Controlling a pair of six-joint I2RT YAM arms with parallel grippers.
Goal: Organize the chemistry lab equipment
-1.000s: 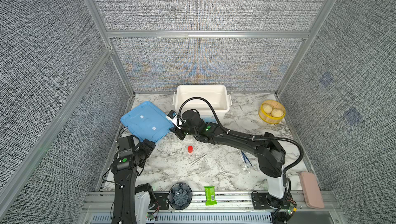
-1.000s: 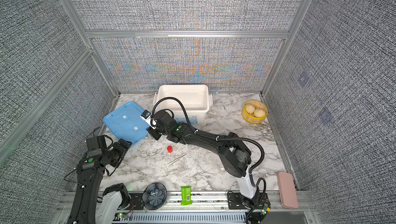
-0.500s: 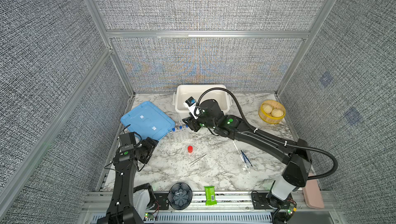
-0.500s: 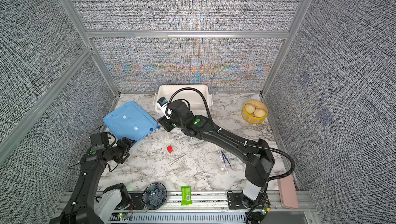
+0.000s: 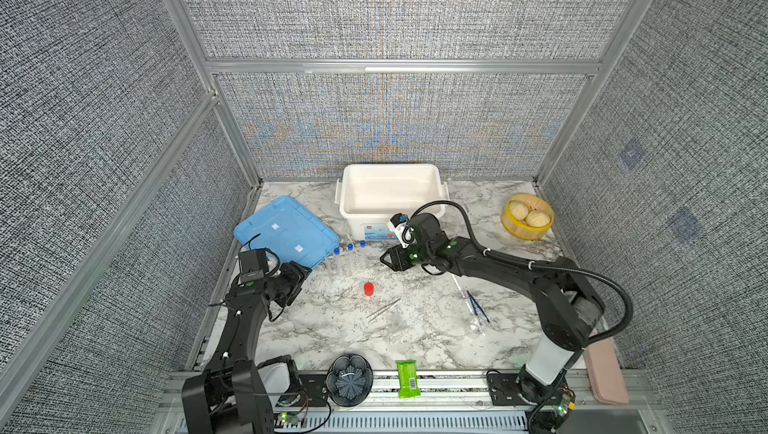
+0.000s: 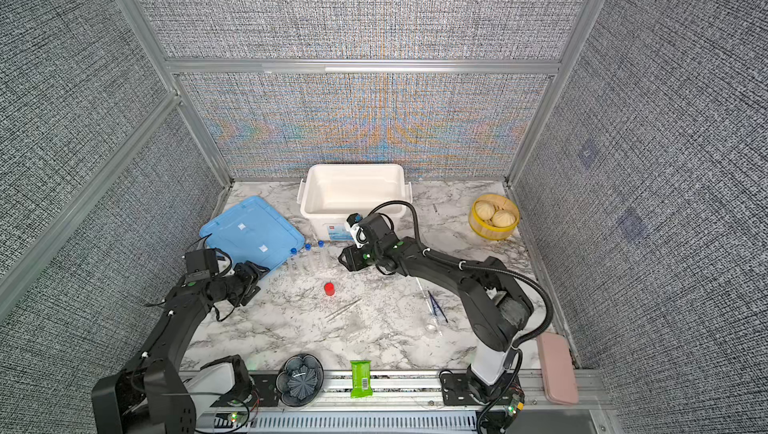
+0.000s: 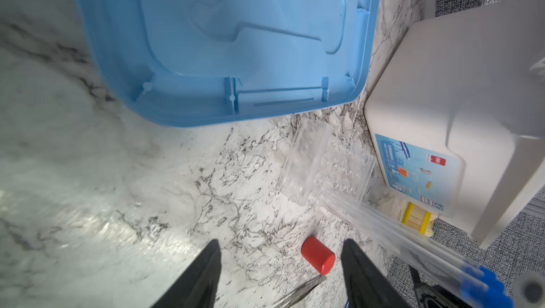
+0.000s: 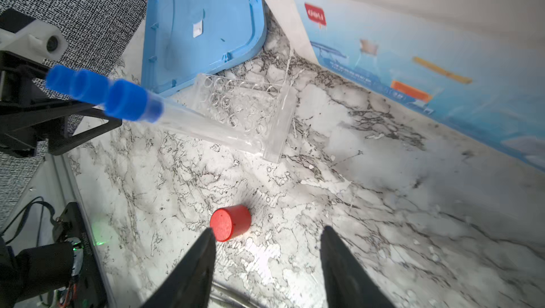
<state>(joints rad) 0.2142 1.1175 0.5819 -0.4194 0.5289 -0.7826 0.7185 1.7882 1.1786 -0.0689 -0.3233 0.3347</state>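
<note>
Seeing the left gripper (image 5: 305,274) hanging partly open near the front corner of the lid (image 5: 286,236), gripping nothing; confirming that in the left wrist view, with jaws spread apart above bare table (image 7: 88,188). Seeing the right gripper (image 5: 383,259) likewise partly open and empty, hovering in front of the bin (image 5: 351,226), just right of the tubes (image 5: 351,259). Finding those three blue-capped tubes standing side by side in a clear rack (image 8: 250,106), between the lid and the bin's front wall. Spotting the red vial (image 5: 368,289) sitting on the table in front of the rack, between the two grippers and apart from both in both top views; appearing right beside one jaw in the right wrist view, yet not being clamped. Noting the silver tweezers (image 5: 384,309) lying slanted just in front of the vial. Finding the dropper (image 5: 459,290), the blue tweezers (image 5: 475,303) and the glass piece (image 5: 477,325) lying close together on the right half of the table, well apart from the rack. Being unable to tell about contact between dropper and blue tweezers. Seeing a bowl (image 5: 349,380) and a green packet (image 5: 407,378) resting on the front rail, and a yellow basket (image 5: 527,233) of buns sitting at the back right corner.
</note>
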